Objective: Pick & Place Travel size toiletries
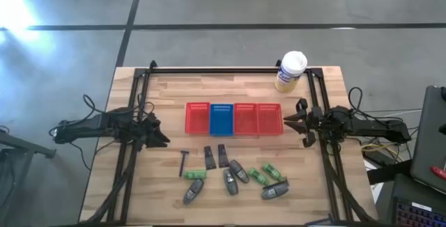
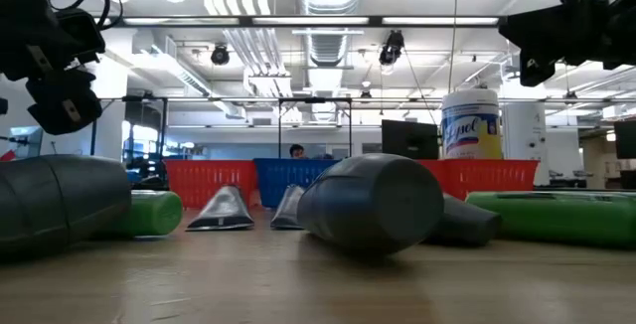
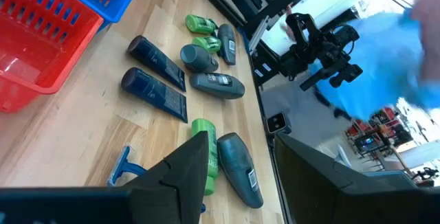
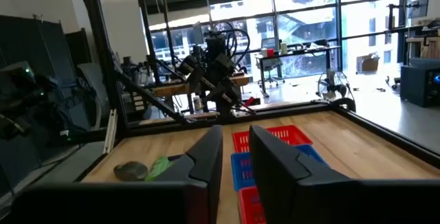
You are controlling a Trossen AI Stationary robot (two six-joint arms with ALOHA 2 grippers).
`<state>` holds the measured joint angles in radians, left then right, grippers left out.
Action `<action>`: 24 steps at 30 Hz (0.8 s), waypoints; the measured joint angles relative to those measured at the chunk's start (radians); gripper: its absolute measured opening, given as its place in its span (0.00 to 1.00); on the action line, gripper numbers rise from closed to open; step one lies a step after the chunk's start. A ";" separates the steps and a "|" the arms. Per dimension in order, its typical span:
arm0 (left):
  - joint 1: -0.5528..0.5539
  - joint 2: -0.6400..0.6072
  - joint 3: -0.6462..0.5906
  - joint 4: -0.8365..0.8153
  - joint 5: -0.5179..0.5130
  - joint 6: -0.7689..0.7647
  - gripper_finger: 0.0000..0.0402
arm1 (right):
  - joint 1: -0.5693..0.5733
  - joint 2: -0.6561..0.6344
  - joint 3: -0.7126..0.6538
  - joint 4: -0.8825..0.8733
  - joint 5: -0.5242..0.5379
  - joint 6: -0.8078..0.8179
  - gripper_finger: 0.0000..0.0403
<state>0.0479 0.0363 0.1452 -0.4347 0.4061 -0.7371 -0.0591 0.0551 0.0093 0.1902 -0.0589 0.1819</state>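
The travel size toiletries lie loose on the wooden table near its front edge. They are grey rounded tubes [image 1: 230,182], two dark wedge pieces [image 1: 209,157], green packets [image 1: 258,177] and a thin razor [image 1: 184,161]. My left gripper [image 1: 162,135] hovers open at the table's left side, left of the razor and clear of everything. In its wrist view [image 3: 239,140] the tubes [image 3: 218,85] and the wedge pieces [image 3: 157,59] lie ahead. My right gripper [image 1: 291,120] waits at the table's right side beside the baskets. Its fingers [image 4: 236,131] are almost together, with nothing between them.
A row of mesh baskets stands mid-table: red [image 1: 197,118], blue [image 1: 221,118], then two more red [image 1: 258,118]. A white-capped yellowish canister [image 1: 290,70] stands at the far right. A dark metal frame [image 1: 230,69] runs along the table's far, left and right sides.
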 joint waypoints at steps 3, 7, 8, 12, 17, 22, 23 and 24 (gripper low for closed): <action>0.000 0.000 0.000 0.000 0.000 0.000 0.43 | 0.000 0.000 0.000 0.000 0.000 0.000 0.14; 0.000 0.000 0.000 0.000 0.000 0.000 0.43 | 0.000 0.000 0.000 0.000 0.000 -0.001 0.12; 0.000 0.000 0.000 0.000 0.000 0.000 0.43 | 0.000 0.000 0.000 0.000 0.000 0.000 0.12; 0.000 0.000 0.000 0.000 0.000 0.000 0.43 | 0.000 0.000 0.000 0.000 0.000 -0.001 0.12; 0.000 0.000 0.000 0.000 0.000 0.000 0.43 | -0.001 0.000 0.000 0.000 0.034 -0.171 0.16; 0.000 0.000 0.000 0.000 0.000 0.000 0.43 | -0.001 0.000 0.000 0.017 0.035 -0.182 0.20; 0.000 0.000 0.000 0.000 0.000 0.000 0.43 | -0.001 0.000 0.000 0.032 0.035 -0.098 0.21; 0.000 0.000 0.000 0.000 0.000 0.000 0.43 | -0.001 0.000 0.000 0.048 0.036 -0.010 0.21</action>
<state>0.0479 0.0364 0.1452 -0.4347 0.4057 -0.7368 -0.0597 0.0551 0.0093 0.2382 -0.0233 0.1715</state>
